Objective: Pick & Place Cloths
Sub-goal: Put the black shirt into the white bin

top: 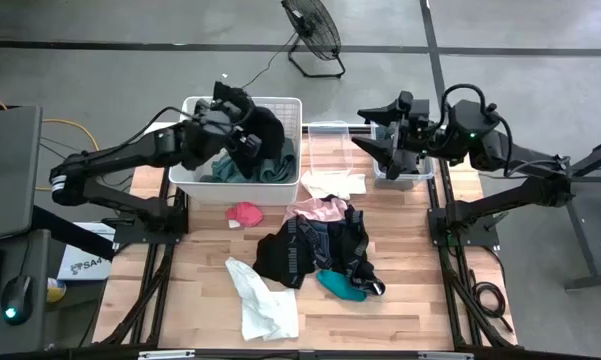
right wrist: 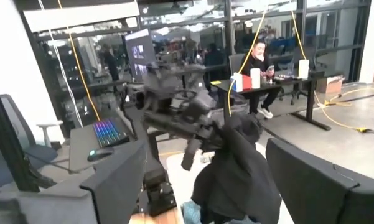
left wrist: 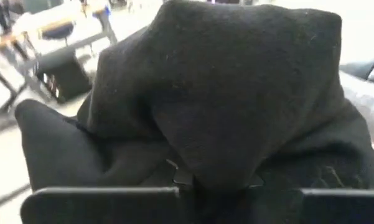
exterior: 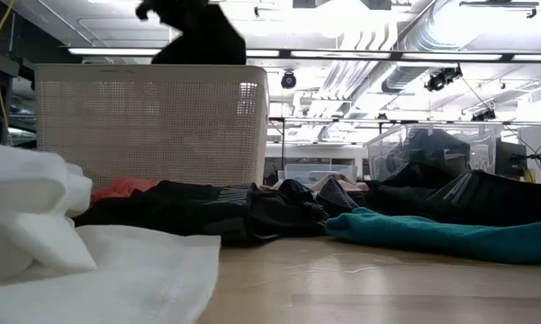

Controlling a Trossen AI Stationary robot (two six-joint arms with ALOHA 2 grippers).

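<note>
My left gripper (top: 242, 128) is above the white slatted basket (top: 285, 105) at the table's far left and is shut on a large black cloth (top: 267, 132). The cloth fills the left wrist view (left wrist: 236, 93) and shows above the basket's rim in the low view (exterior: 198, 40). A teal-green cloth (top: 230, 173) lies in the basket. My right gripper (top: 375, 130) is open and empty above a clear tub (top: 405, 172) at the far right. On the table lie a red-pink piece (top: 245, 213), a white cloth (top: 265, 305), a black pile (top: 300, 250) and a teal piece (top: 340, 285). My left gripper pinches a bunched fold of the black cloth (left wrist: 211, 168) between its two fingers; how many layers, I cannot tell. The cloth hangs below and around the fingers, over the basket, and its lower part reaches down inside the basket (top: 270, 155).
A second clear tub (top: 328, 135) stands between the basket and the right gripper. A pink-and-white cloth (top: 320, 208) and a white piece (top: 335, 183) lie near the tubs. A floor fan (top: 312, 30) stands beyond the table. A seated person (right wrist: 258, 59) shows in the room.
</note>
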